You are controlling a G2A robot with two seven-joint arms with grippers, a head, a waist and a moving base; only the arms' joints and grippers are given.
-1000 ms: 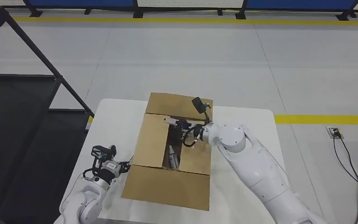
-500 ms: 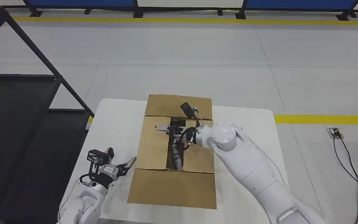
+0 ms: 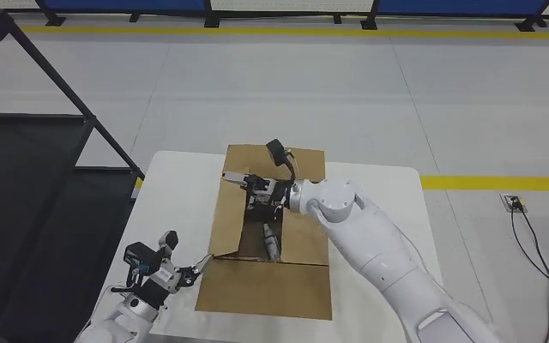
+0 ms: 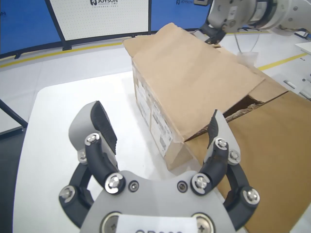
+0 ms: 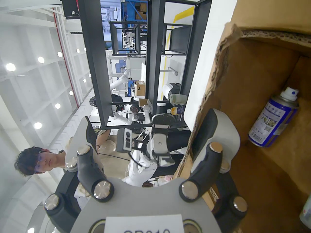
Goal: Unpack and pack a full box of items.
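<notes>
Box [image 4: 194, 73]: brown corrugated cardboard, matt; flap edges torn and rough, the fluting bare.
Labels [image 4: 155, 120] on the box's side: white printed paper, matt.
Spray can [image 5: 273, 122]: glossy printed body, seemingly metal; white plastic cap [image 5: 289, 93].
Table [image 4: 73, 103]: white, smooth, faint sheen.
Left gripper [image 4: 155, 109]: smooth pale grey finger shells, black ribbed rubbery pads [image 4: 107, 124], matt black links, shiny metal screws.
Right gripper [image 5: 149, 117]: like pale shells, black links, bright metal screw heads.

Logo print on the white panel [image 4: 97, 13]; labels [image 4: 155, 120] on the box [image 4: 194, 73] unreadable
</notes>
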